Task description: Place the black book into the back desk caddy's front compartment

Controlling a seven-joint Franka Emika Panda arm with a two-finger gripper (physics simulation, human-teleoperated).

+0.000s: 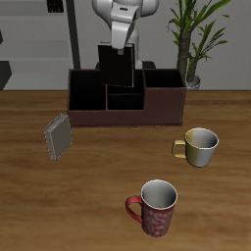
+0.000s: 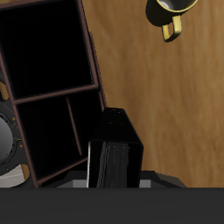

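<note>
Exterior view shows the back desk caddy (image 1: 125,108), a long reddish-brown organiser with black cells, standing far back on the wooden table (image 1: 98,196), and the black book (image 1: 116,67) held upright above its middle, its lower edge at about the level of the caddy's rim, near a central partition. The gripper (image 1: 120,46) pinches the book by its upper end; one fingertip shows in front of the cover. The cells that can be seen into look dark and bare, though their depths are hard to read. A grey book (image 1: 58,136) stands upright, turned at an angle, on the table just in front of one end of the caddy. Nearer the table's front edge stand a yellow mug (image 1: 199,146) and, nearer still, a red patterned mug (image 1: 155,207); both are well apart from the caddy. A potted plant (image 1: 192,39) stands behind the caddy's other end. The wrist view adds what the exterior view cannot: it looks down along the black book (image 2: 114,150), showing its ridged page edge, with the caddy (image 2: 90,52) cells open and black just beside it, and the yellow mug (image 2: 171,12) at the frame's edge.
</note>
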